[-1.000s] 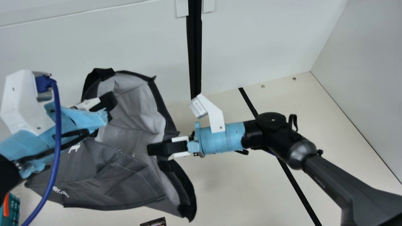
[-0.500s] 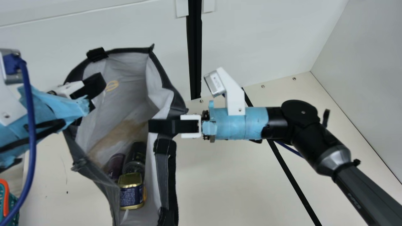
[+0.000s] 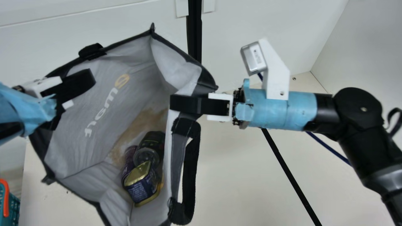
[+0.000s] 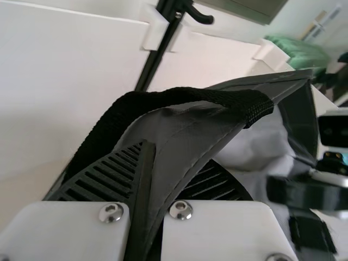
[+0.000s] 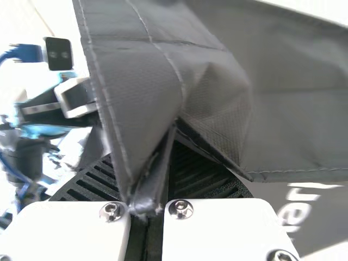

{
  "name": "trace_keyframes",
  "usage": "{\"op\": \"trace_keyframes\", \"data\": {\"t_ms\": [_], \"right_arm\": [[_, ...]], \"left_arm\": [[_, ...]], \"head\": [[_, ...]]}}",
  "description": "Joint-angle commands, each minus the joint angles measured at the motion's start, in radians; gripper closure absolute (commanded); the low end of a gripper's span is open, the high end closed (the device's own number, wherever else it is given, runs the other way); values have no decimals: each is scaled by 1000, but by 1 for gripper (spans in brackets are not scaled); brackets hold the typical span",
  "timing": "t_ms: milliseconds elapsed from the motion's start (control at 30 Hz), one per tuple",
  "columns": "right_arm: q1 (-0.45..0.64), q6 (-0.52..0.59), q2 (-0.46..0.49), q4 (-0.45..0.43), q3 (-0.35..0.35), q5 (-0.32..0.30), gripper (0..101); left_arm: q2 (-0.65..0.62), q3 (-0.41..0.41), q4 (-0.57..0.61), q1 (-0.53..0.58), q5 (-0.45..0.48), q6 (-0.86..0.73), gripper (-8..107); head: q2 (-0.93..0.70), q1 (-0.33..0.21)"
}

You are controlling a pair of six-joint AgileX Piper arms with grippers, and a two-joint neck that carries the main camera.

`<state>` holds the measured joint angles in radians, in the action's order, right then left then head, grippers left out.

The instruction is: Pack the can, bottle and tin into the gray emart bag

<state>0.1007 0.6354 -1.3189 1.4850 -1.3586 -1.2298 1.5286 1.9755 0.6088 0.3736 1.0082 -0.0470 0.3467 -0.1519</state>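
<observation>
Gray emart bag (image 3: 176, 66) is spanning the two pincers, mouth gaping up at the neck camera. From where I'm standing: left pincer (image 4: 176, 155) is clenching one wall near its strap, right pincer (image 5: 149, 163) is gripping a fold of the opposite rim. Deeper in, tin, bottle and can are lying in one touching clump, down against the right pincer's wall. So right is being the nearer one; left is sitting well apart, across the mouth. Blue-gold tin (image 3: 143, 188) is tilting at the near end; dark bottle (image 3: 150, 146) is lying beyond it, long axis slanting away; purplish can (image 3: 128, 161) is nestling beside both, partly hidden. Packing is looking done to me. Next is probably needing a level, paired lowering; if the right side is dipping, load is likely shifting.
</observation>
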Motion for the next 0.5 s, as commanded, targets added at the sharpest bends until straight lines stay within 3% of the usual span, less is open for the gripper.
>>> {"op": "trace_keyframes", "data": {"t_ms": [0, 167, 467], "right_arm": [[14, -36, 32, -74, -14, 10, 101], [36, -83, 101, -215, -50, 10, 101], [36, -110, 223, -514, -87, 10, 101]], "left_arm": [[-6, 37, 5, -1, 96, 14, 89], [-28, 80, 20, 10, 212, 56, 89], [-144, -108, -10, 162, 212, 109, 89]], "head": [[2, -23], [2, -23], [2, -23]]}}
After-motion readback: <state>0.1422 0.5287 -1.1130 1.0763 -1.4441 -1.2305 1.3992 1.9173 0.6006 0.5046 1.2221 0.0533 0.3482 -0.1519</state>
